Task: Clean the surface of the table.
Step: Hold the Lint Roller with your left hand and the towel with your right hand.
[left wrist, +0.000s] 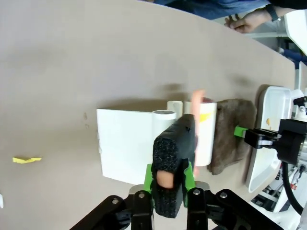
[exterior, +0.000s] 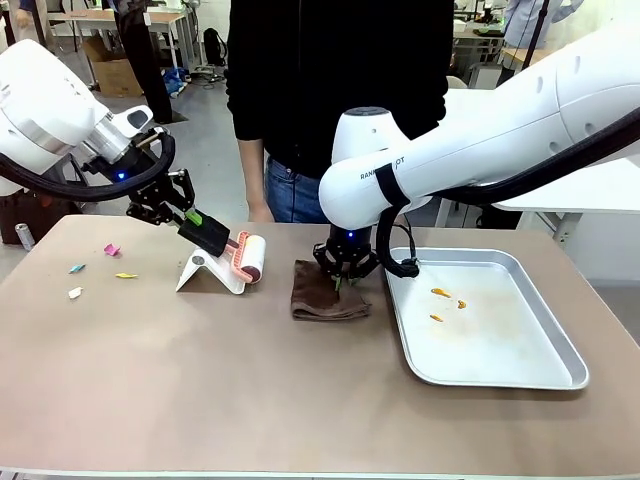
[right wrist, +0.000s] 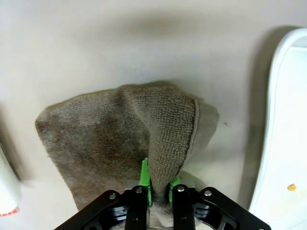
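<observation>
Dark lettering on the right arm's white casing reads partly as "RANKA" and "OT"; the rest curves out of sight.

The taupe-brown worktop [exterior: 250, 400] is matte with a thin pale edge and spans nearly the full width of the front view. It stands on a grey floor, with white-topped tables and a cardboard box [exterior: 118, 75] behind. A person in a black top and blue jeans [exterior: 330, 90] stands at its far side. On its left part lie small paper scraps: a pink one [exterior: 111, 249], a teal one [exterior: 77, 268], a yellow one [exterior: 125, 275] and a white one [exterior: 75, 292].

A rectangular metal tray [exterior: 500, 378] sits on the right of the worktop. It holds three small orange bits [exterior: 440, 292], near its far left corner.

The left hand [exterior: 192, 218] is clamped on the black foam handle of a lint roller [exterior: 248, 258], a green pad on either side of the grip. The roller's pink-and-white head rests at a white stand [exterior: 205, 272], left of centre.

The right hand [exterior: 342, 275] points straight down, its green pads pinched together on a raised fold of a brown cloth [exterior: 325, 300]. The cloth lies just beside the tray's left rim; the rest of it stays flat on the worktop
</observation>
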You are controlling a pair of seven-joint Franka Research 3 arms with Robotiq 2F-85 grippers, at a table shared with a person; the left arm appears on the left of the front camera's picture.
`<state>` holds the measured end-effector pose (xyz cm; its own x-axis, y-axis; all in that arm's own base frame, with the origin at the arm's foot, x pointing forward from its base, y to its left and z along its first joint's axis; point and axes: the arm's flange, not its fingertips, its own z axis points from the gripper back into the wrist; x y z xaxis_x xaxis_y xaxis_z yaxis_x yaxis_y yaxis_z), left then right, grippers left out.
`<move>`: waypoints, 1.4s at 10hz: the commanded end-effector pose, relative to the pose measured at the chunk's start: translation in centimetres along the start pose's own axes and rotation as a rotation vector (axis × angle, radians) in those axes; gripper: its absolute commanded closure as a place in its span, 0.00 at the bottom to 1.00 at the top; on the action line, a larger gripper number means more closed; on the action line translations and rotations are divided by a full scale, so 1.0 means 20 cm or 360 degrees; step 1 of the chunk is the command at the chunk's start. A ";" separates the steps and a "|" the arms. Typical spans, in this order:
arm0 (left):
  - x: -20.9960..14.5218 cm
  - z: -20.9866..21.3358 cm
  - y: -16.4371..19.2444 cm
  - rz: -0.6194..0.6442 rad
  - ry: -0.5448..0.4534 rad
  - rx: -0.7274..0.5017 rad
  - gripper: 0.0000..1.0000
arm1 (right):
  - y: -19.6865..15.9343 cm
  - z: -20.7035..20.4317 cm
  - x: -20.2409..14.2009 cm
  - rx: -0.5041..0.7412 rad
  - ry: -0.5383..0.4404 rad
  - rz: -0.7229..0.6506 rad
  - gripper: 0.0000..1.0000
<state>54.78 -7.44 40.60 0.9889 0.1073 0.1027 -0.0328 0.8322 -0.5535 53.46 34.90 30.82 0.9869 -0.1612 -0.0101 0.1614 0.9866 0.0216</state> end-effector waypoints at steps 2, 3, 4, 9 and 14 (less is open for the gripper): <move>-0.02 0.01 0.03 -0.0032 -0.0125 -0.0114 1.00 | -0.03 -0.06 0.02 -0.0020 0.0062 0.0030 1.00; -0.01 0.02 0.03 -0.0038 -0.0139 -0.0143 1.00 | -0.03 -0.06 0.02 -0.0019 0.0065 0.0032 1.00; -0.01 0.03 0.04 -0.0040 -0.0158 -0.0160 1.00 | -0.03 -0.07 0.02 -0.0018 0.0065 0.0032 1.00; -0.05 0.08 0.06 -0.0139 -0.0111 -0.0311 1.00 | -0.03 -0.08 0.02 -0.0022 0.0086 0.0025 1.00; -0.05 0.18 0.12 -0.0109 -0.0118 -0.0486 1.00 | -0.11 -0.04 0.04 0.0248 0.0175 0.0081 1.00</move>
<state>53.89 -4.08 42.39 0.9751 0.1223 0.1849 0.0563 0.6702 -0.7401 54.25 33.93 30.75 0.9872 -0.1442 -0.0678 0.1498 0.9848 0.0878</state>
